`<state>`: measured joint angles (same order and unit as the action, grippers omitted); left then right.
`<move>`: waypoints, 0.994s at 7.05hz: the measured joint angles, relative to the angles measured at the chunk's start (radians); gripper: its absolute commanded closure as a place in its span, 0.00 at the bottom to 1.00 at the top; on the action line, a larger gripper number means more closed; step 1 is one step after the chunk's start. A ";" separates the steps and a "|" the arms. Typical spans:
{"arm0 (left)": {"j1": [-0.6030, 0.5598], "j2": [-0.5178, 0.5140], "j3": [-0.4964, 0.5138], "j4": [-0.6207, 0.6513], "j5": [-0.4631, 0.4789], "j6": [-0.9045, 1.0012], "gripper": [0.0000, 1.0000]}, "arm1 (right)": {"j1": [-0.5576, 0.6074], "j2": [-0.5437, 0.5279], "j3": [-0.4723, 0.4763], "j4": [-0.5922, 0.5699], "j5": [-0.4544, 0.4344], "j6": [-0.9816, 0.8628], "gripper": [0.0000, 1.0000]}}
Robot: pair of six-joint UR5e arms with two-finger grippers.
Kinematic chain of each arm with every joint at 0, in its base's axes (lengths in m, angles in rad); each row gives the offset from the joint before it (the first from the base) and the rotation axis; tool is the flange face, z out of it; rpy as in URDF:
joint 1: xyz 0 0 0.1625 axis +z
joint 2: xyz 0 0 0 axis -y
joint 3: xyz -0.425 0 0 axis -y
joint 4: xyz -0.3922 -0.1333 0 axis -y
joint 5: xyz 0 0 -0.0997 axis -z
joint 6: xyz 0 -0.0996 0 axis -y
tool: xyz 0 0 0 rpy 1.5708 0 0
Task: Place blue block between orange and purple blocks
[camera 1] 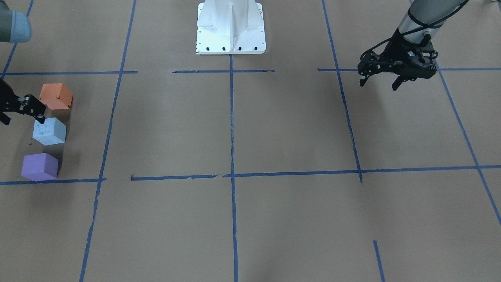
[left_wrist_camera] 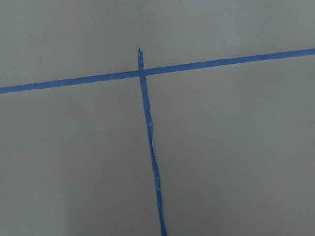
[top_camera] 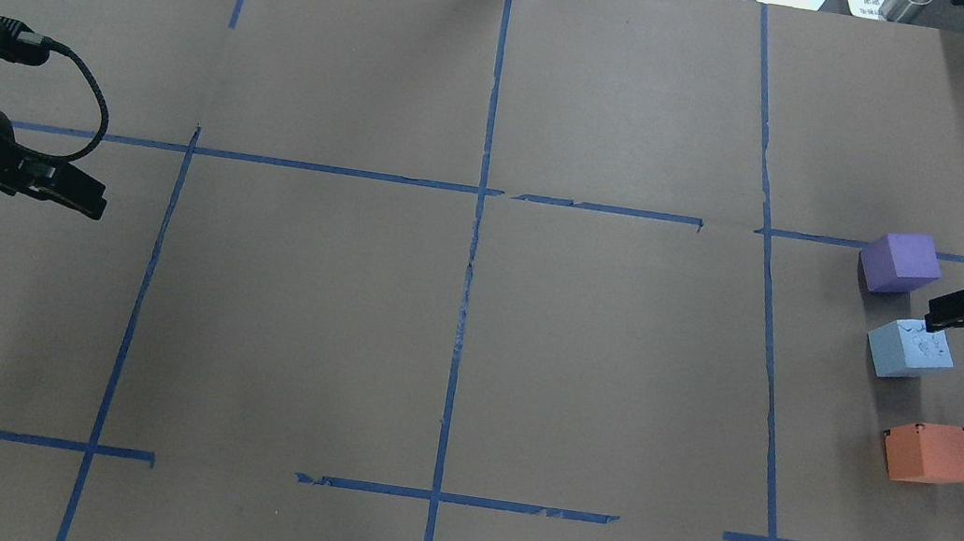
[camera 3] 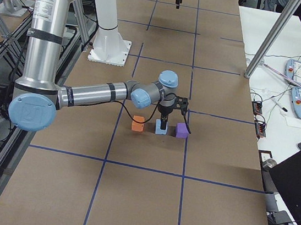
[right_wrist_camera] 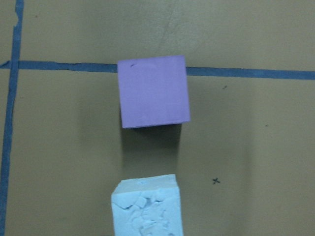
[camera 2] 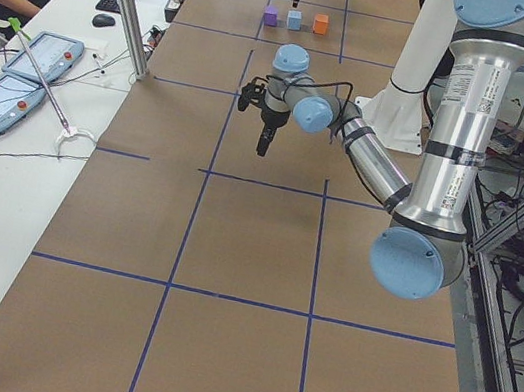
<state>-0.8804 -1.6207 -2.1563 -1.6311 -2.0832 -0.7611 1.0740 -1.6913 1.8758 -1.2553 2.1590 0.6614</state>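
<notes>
The pale blue block (camera 1: 49, 131) stands on the table in a row between the orange block (camera 1: 56, 96) and the purple block (camera 1: 40, 166), with small gaps on both sides. The row also shows in the overhead view: purple (top_camera: 899, 262), blue (top_camera: 909, 348), orange (top_camera: 928, 453). My right gripper (camera 1: 21, 116) hovers open and empty over the blue block's outer side, one finger (top_camera: 942, 316) above its top edge. The right wrist view shows the purple block (right_wrist_camera: 153, 91) and part of the blue block (right_wrist_camera: 146, 206). My left gripper (camera 1: 379, 83) is open and empty, far off across the table.
The white robot base (camera 1: 231, 27) stands at the table's middle edge. Blue tape lines (camera 1: 231, 117) mark a grid on the brown paper. The left wrist view shows only a tape crossing (left_wrist_camera: 142, 73). A side table with tablets (camera 2: 20, 72) runs along the far edge.
</notes>
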 measured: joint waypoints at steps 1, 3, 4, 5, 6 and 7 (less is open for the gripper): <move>-0.040 0.034 0.002 0.002 -0.004 0.103 0.00 | 0.077 -0.032 0.004 -0.006 0.048 -0.097 0.00; -0.187 0.098 0.051 0.005 -0.076 0.368 0.00 | 0.245 -0.082 0.005 -0.103 0.121 -0.380 0.00; -0.284 0.117 0.104 0.006 -0.144 0.514 0.00 | 0.330 -0.093 0.006 -0.182 0.146 -0.532 0.00; -0.389 0.128 0.164 0.022 -0.200 0.655 0.00 | 0.406 -0.096 0.010 -0.271 0.157 -0.676 0.00; -0.484 0.128 0.215 0.065 -0.229 0.787 0.00 | 0.456 -0.095 0.014 -0.339 0.161 -0.770 0.00; -0.563 0.123 0.255 0.128 -0.241 0.916 0.00 | 0.479 -0.098 0.017 -0.372 0.164 -0.813 0.00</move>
<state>-1.4434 -1.4977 -1.9017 -1.5035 -2.3242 0.1549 1.5529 -1.7891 1.8930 -1.6278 2.3226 -0.1518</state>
